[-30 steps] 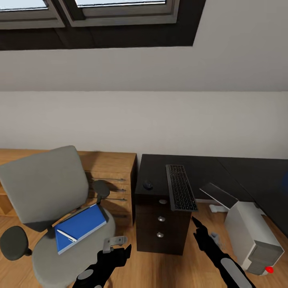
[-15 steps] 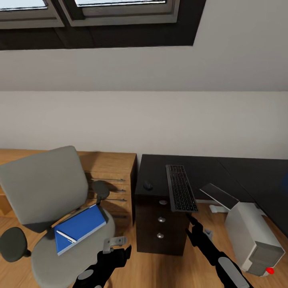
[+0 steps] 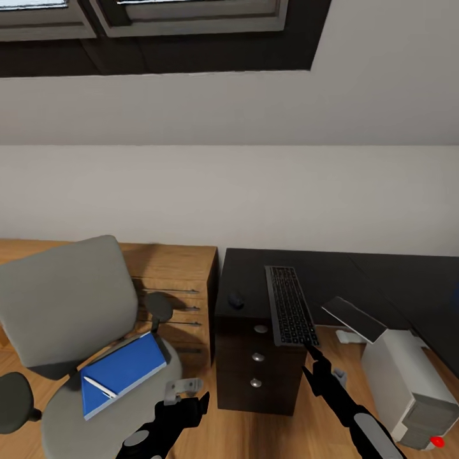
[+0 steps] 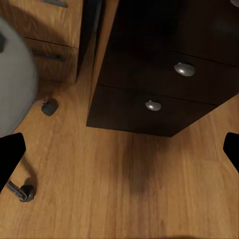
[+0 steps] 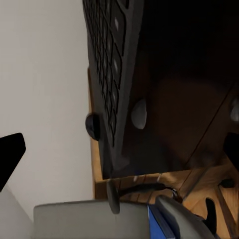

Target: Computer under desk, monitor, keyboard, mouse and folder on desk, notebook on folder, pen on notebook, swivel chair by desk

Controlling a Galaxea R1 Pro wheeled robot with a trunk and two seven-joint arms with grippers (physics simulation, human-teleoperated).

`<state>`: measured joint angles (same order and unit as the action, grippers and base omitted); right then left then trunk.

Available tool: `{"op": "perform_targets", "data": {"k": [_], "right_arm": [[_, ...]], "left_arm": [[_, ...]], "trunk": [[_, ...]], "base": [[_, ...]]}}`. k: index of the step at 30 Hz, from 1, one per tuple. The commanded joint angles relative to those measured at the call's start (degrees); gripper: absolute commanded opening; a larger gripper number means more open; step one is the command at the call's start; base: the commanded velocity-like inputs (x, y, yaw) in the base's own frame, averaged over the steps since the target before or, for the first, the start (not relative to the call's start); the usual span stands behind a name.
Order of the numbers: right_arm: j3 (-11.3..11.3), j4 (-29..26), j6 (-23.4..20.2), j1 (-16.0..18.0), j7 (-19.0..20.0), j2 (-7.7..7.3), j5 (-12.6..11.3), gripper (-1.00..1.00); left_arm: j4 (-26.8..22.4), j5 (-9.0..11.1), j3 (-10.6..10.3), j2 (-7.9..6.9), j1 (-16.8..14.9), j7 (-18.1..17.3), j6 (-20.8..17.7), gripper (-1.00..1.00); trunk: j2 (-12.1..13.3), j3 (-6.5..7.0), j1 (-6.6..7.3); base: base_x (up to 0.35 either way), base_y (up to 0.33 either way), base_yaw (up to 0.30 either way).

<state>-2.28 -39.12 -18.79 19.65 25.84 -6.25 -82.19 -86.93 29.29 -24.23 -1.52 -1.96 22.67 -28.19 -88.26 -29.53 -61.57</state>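
Observation:
A black keyboard (image 3: 290, 306) lies on the dark desk (image 3: 357, 274), its near end jutting past the front edge. A dark mouse (image 3: 236, 299) sits to its left. The grey swivel chair (image 3: 70, 306) holds a blue cover (image 3: 121, 371) with a white pen (image 3: 99, 387) on top; I cannot separate notebook from folder. A white computer tower (image 3: 408, 382) stands on the floor, with a tilted grey panel (image 3: 354, 317), seemingly the monitor, beside it. My right gripper (image 3: 310, 357) is open at the keyboard's (image 5: 107, 74) overhanging end. My left gripper (image 3: 191, 396) hangs open, low, near the chair seat.
A dark drawer unit (image 3: 257, 357) with round knobs carries the desk's left end. A wooden dresser (image 3: 178, 287) stands behind the chair. The floor (image 4: 124, 184) is wood, with chair casters (image 4: 49, 106) near the drawer base. A white wall and windows rise behind.
The camera has shifted a little, spreading the scene outward. My right gripper has moved in toward the drawer unit and sits at the keyboard's near end. The left gripper holds still.

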Motion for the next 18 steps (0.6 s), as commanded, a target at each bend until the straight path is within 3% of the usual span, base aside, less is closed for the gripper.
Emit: {"op": "perform_targets", "data": {"k": [1,18], "right_arm": [[-0.22,0.24,-0.54,0.04,-0.07,0.01,-0.52,1.00],[-0.36,0.65,-0.44,0.04,-0.95,0.01,-0.51,1.00]], "left_arm": [[-0.01,0.60,-0.13,-0.06,-0.06,0.56,-0.07,1.00],[0.11,0.54,-0.13,-0.06,-0.06,0.53,-0.03,1.00]], "trunk": [[-0.03,-0.06,-0.01],[-0.03,-0.06,-0.01]], "base": [[0.096,0.000,0.000],[0.085,0.000,0.000]]}}
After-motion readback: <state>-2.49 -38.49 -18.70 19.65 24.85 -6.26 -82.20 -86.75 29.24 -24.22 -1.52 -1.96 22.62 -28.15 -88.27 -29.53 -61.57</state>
